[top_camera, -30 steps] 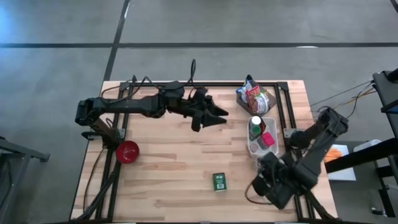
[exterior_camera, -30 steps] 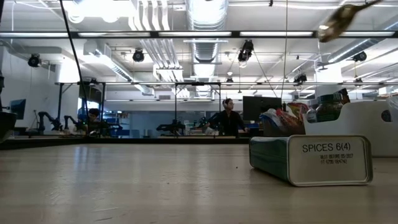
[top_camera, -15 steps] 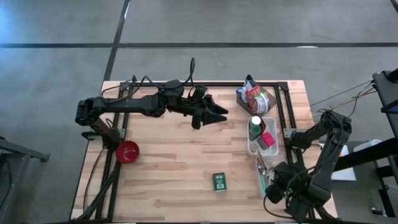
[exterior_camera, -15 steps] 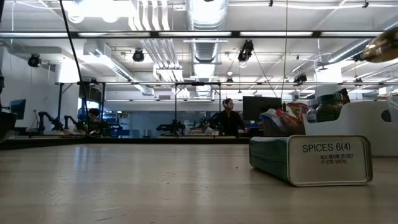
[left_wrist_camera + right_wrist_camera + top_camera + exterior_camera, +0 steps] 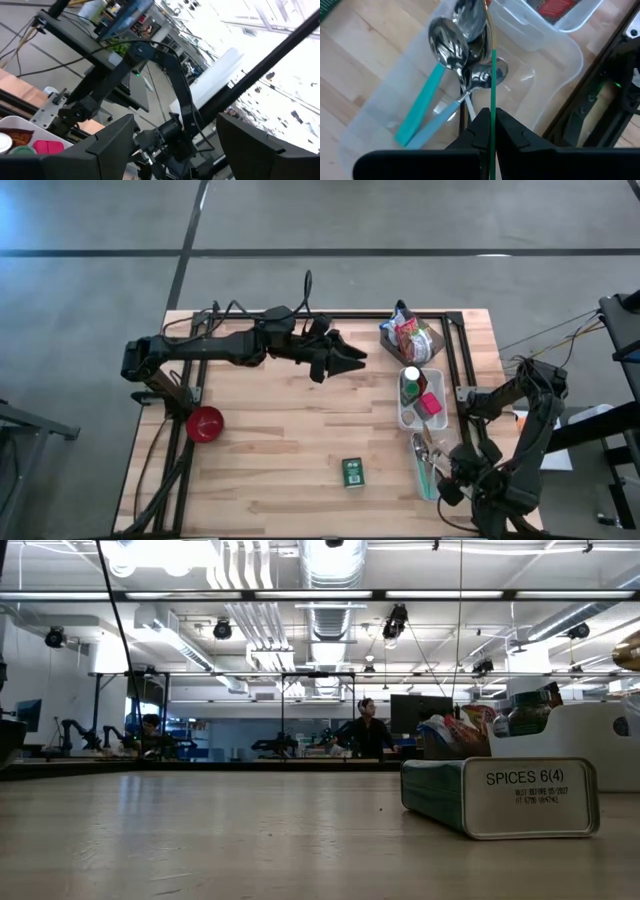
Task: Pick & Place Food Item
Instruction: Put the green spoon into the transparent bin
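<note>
Two arms over one wooden table (image 5: pixel 280 430) — left gripper (image 5: pixel 345 362) hangs spread, empty, at the far middle. Right gripper (image 5: pixel 491 131), blurred from above, clenches a thin green-handled utensil (image 5: pixel 493 75) over the clear cutlery tray (image 5: pixel 560 75). Green spice tin (image 5: pixel 500 796) — label legible only at table level — lies near the front edge.

Two matte-black, segmented six-joint arms, left arm (image 5: pixel 215 348) and right arm (image 5: pixel 520 430), each trailing loose black cables along its links and ending in a two-finger gripper, left gripper (image 5: pixel 345 360) and right gripper (image 5: pixel 490 131), with broad, flat, dark wedge-shaped fingers (image 5: pixel 107 145).
</note>
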